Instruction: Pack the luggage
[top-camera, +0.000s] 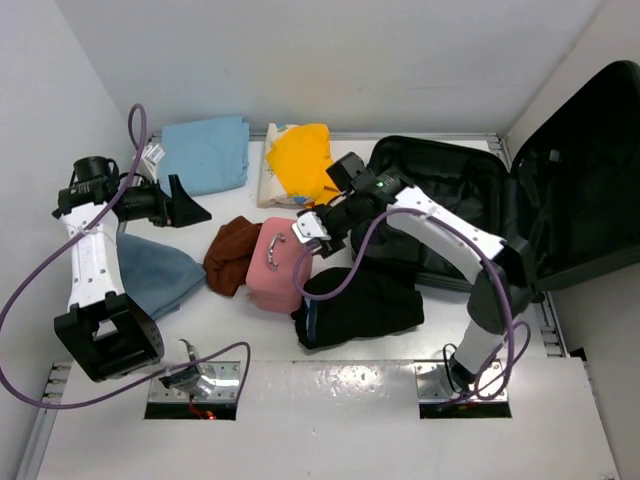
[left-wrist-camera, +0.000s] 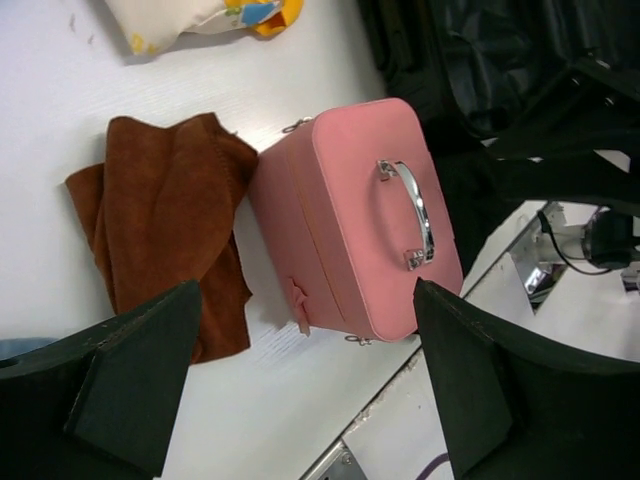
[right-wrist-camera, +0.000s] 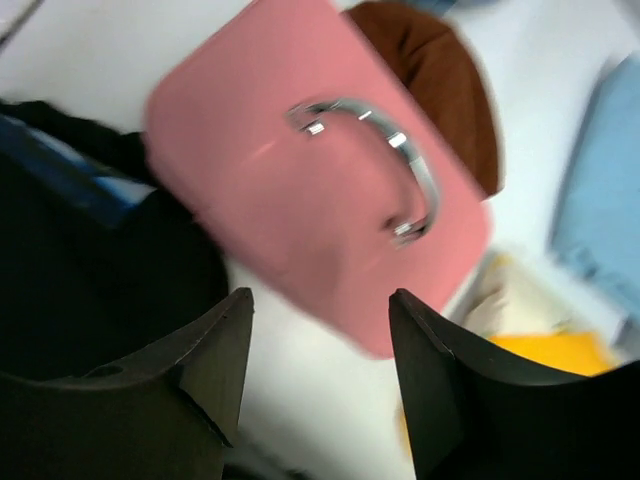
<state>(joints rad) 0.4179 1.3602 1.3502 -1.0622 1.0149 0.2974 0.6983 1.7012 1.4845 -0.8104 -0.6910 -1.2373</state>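
Left gripper and right gripper gape empty near one pink handled case, one open black hard-shell suitcase.

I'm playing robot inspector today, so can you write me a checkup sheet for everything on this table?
Surface: white table, crowded with things.
Job's things: luggage lies open at the right, its lid leaning on the wall; nothing seen packed inside.
Outside the luggage: pink case, brown cloth, black garment, light blue cloth, second blue cloth, yellow garment, printed cream cloth.
Grippers: left gripper open, holding nothing; right gripper open, above the pink case.
Cables: purple cables loop off both arms.
Surroundings: white walls.
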